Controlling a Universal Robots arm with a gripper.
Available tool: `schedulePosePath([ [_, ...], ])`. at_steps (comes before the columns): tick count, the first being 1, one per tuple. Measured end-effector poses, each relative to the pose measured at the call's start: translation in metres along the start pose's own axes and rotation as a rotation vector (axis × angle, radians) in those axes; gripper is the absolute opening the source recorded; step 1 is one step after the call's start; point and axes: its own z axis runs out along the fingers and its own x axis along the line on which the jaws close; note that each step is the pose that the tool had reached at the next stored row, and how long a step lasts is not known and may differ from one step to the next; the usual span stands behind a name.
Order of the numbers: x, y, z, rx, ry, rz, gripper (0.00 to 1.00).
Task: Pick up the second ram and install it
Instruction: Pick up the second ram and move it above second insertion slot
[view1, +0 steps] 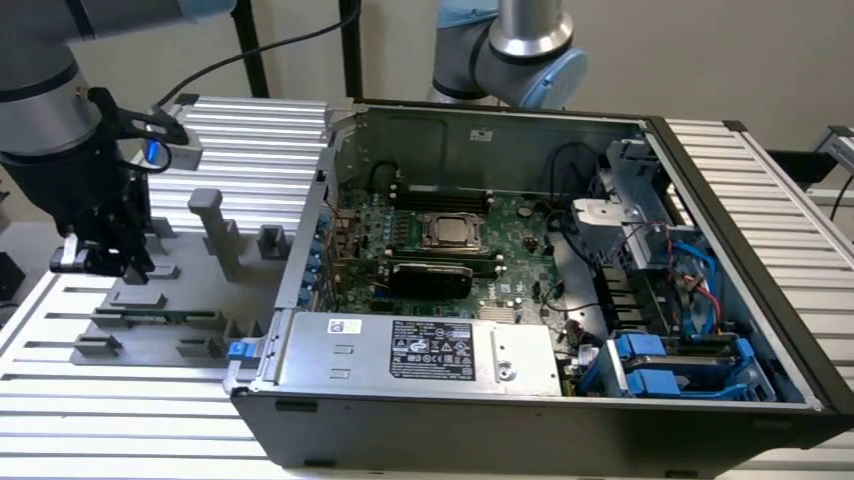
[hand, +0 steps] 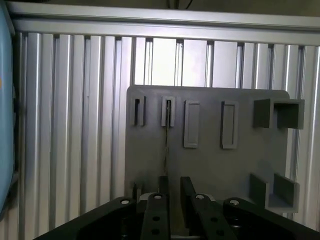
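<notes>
- Wrist view: the claw (hand: 175, 189) hangs over a grey holder plate (hand: 210, 170) that lies on the ribbed metal table (hand: 65, 125).
- Claw state: its two fingers (hand: 189, 192) stand apart, with bare plate showing in the gap. Nothing is between them, so the claw is open and empty.
- Task item: the memory stick (hand: 166, 140) stands on edge in the holder plate. It shows as a thin dark line running from one of the narrow slots toward the fingers. Its near end lies close by one finger; I cannot tell whether the two touch.
- Exterior view: the claw is at the exterior view's left, above the holder plate. It is well apart from the open computer case (view1: 534, 425), where the green main board (view1: 514, 250) lies face up.
- Step in hand, as judged: the pick-up. The memory stick sits in its holder, not gripped, and no part of the installing is done.
- Next move, as judged: it calls for centring the gap over the thin edge, since the stick looks nearer one finger than the other.
- It also calls for a square descent, so that the fingers close on the flat faces and not on the edge.
- The lift should then be straight, so the stick clears its slots without bending.
</notes>
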Motion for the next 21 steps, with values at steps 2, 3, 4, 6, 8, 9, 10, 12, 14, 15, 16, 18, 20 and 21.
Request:
schedulePosePath([
  [2, 0.001, 0.0001, 0.0035, -0.0002, 0.0002, -0.004, 0.24],
  [3, 0.001, 0.0, 0.0053, -0.0003, 0.0004, -0.007, 0.24],
  [4, 0.001, -0.0001, 0.0071, -0.0003, 0.0005, -0.01, 0.24],
  [6, 0.001, -0.0002, 0.0109, -0.0003, 0.0006, -0.015, 0.26],
  [8, 0.002, -0.0003, 0.0144, -0.0004, 0.0008, -0.02, 0.32],
  [9, 0.002, -0.0003, 0.0162, -0.0003, 0.0008, -0.023, 0.32],
  [10, 0.002, -0.0004, 0.0182, -0.0003, 0.0009, -0.025, 0.38],
  [12, 0.003, -0.0005, 0.0217, -0.0004, 0.0011, -0.029, 0.38],
  [14, 0.003, -0.0006, 0.0253, -0.0004, 0.0011, -0.032, 0.38],
  [15, 0.003, -0.0006, 0.0272, -0.0005, 0.0012, -0.034, 0.38],
  [16, 0.003, -0.0007, 0.029, -0.0004, 0.0012, -0.034, 0.38],
  [18, 0.003, -0.0008, 0.0327, -0.0003, 0.0012, -0.036, 0.38],
  [20, 0.003, -0.0009, 0.0363, -0.0004, 0.0012, -0.036, 0.38],
  [21, 0.003, -0.001, 0.038, -0.0004, 0.0013, -0.036, 0.38],
])
